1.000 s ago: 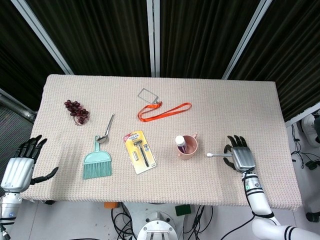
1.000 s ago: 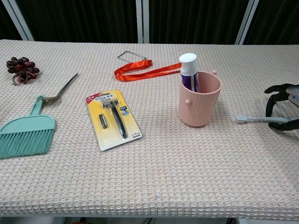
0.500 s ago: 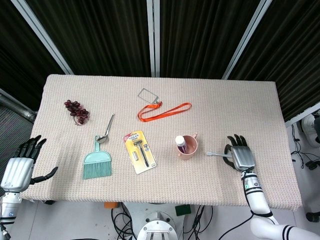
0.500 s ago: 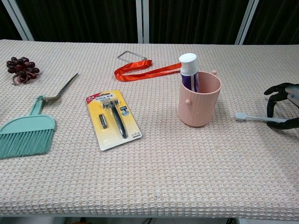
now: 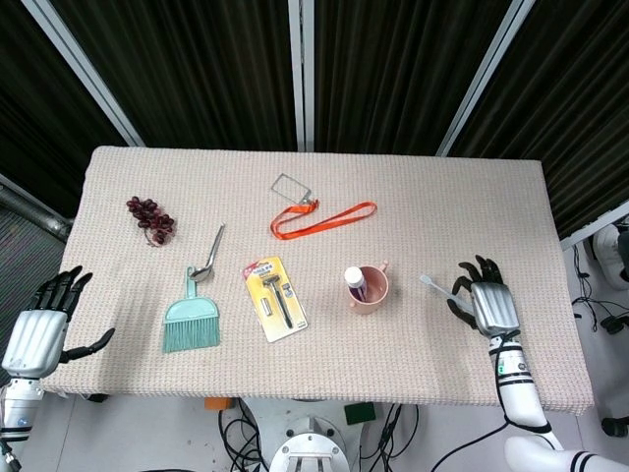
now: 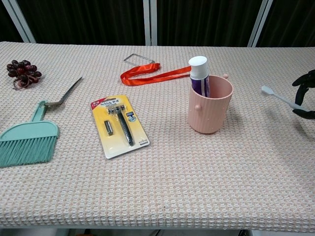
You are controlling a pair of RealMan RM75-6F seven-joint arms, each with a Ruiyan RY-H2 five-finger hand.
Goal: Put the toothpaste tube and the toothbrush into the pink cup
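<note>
The pink cup (image 5: 369,290) (image 6: 210,108) stands right of the table's middle, with the toothpaste tube (image 5: 355,280) (image 6: 199,73) upright inside it, white cap up. My right hand (image 5: 487,303) (image 6: 305,93) holds the white toothbrush (image 5: 438,290) (image 6: 280,97) lifted off the cloth, to the right of the cup, with the brush head pointing toward the cup and tilted up. My left hand (image 5: 39,324) hovers at the table's left front corner, fingers apart, holding nothing; the chest view does not show it.
A razor in yellow packaging (image 5: 276,298) lies left of the cup, then a teal dustpan brush (image 5: 191,320), a metal spoon (image 5: 208,256) and grapes (image 5: 150,216). An orange lanyard with a badge holder (image 5: 316,214) lies behind the cup.
My right hand has lifted the toothbrush off the cloth and drawn slightly right; the brush now tilts upward. The left hand stayed put.
</note>
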